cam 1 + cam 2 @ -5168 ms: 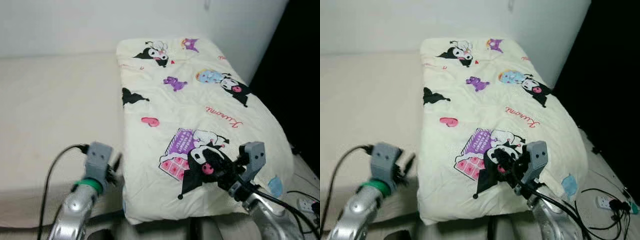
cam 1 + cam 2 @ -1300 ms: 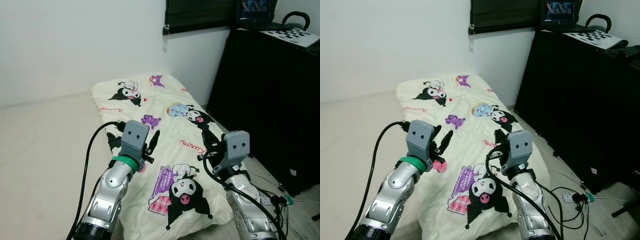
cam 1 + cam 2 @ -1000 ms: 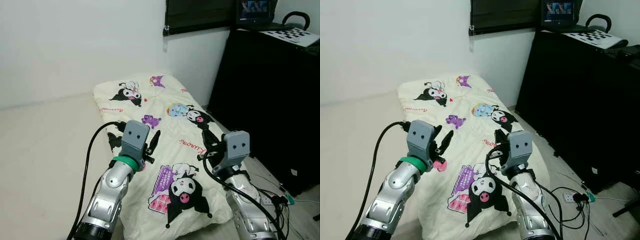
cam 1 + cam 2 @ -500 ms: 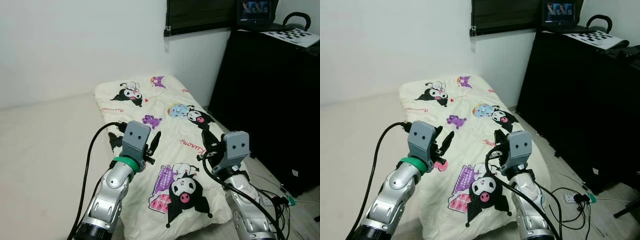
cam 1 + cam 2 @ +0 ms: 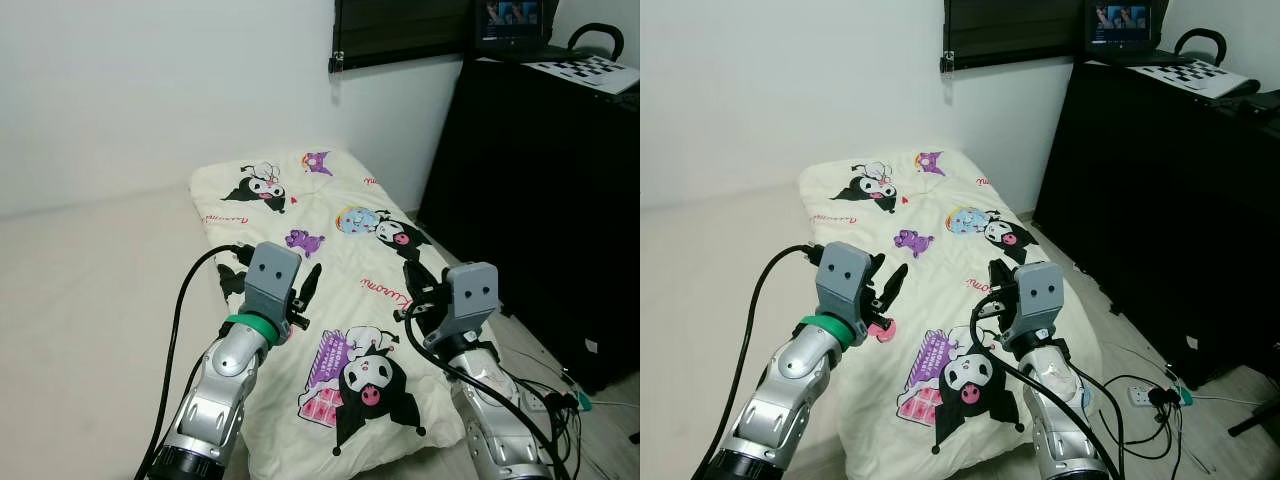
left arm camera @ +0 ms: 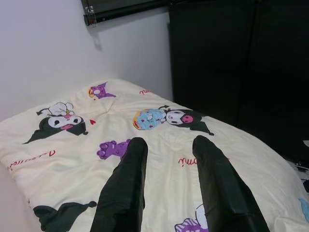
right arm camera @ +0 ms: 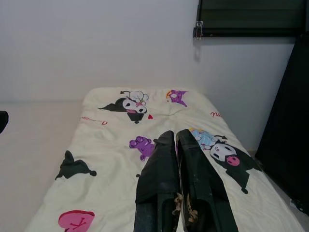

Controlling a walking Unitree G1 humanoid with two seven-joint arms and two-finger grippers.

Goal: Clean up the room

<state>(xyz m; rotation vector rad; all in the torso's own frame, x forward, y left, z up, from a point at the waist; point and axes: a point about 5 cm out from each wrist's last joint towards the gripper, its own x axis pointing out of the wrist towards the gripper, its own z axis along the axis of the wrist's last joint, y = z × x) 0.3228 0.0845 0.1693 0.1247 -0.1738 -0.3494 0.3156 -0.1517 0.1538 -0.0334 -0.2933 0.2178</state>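
Note:
A cream blanket (image 5: 330, 225) printed with cartoon characters lies spread flat along the right side of a beige mattress (image 5: 90, 270). My left gripper (image 6: 166, 142) is raised above the blanket's near left part, open, with nothing between its black fingers (image 5: 310, 279). My right gripper (image 7: 175, 135) hovers over the blanket's near right part, by the red lettering; its fingers are pressed together and hold nothing. In the left eye view the right gripper (image 5: 425, 300) sits just ahead of its grey wrist block.
A tall black cabinet (image 5: 540, 180) stands close to the right of the bed, with a screen (image 5: 510, 15) and a checkered board (image 5: 590, 68) on top. Cables and a power strip (image 5: 570, 400) lie on the floor at the right. A white wall (image 5: 150, 90) backs the bed.
Since five seconds ago the camera has risen and pulled back, and both grippers have come up from the blanket's near edge. Over the last second almost nothing has moved.

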